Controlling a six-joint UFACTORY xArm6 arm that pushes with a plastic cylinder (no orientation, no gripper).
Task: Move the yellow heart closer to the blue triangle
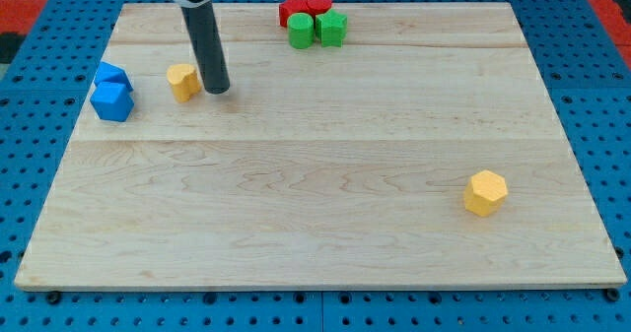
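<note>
The dark rod's tip (217, 89) (no jaws on this rig) touches the small yellow wooden heart (182, 81) from the view's right, near two blue blocks (112, 92) at the board's left edge. An off-centre push may spin the heart aside, or knock the blue pair.

the arm's grey end above the rod (204, 36) is cut off by the view's top edge, so the rest of the arm is out of sight. the two red blocks (305, 7) sit partly behind the green blocks (316, 29), too small and crowded for their shapes to be told.
</note>
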